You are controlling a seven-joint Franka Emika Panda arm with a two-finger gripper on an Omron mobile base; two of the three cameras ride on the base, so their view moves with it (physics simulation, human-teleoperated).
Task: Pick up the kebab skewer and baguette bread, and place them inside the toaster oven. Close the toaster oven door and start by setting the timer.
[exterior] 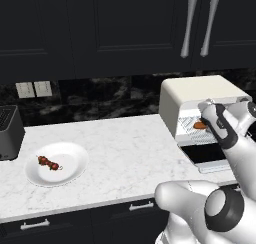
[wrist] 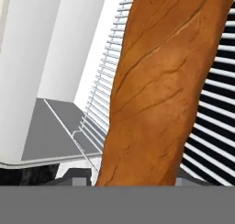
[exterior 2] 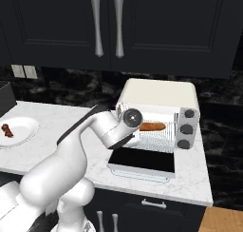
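Observation:
The baguette bread [wrist: 160,90] lies inside the toaster oven [exterior: 195,90] over its wire rack [wrist: 215,126], close up in the hand view. It runs between the fingertips of my gripper [wrist: 131,182], which is shut on it. From the right base the orange-brown baguette bread [exterior 2: 153,127] shows in the oven mouth, just beyond my wrist. The toaster oven door [exterior 2: 142,160] hangs open, flat in front of the oven. On the white plate [exterior: 72,160] far to the left rests the kebab skewer [exterior: 48,163].
A dark grey slot toaster [exterior: 9,130] stands at the counter's left end. Three dark knobs [exterior 2: 186,129] sit on the oven's right side. Black cabinets with silver handles [exterior: 187,25] hang above. The counter's front edge runs just below the open door.

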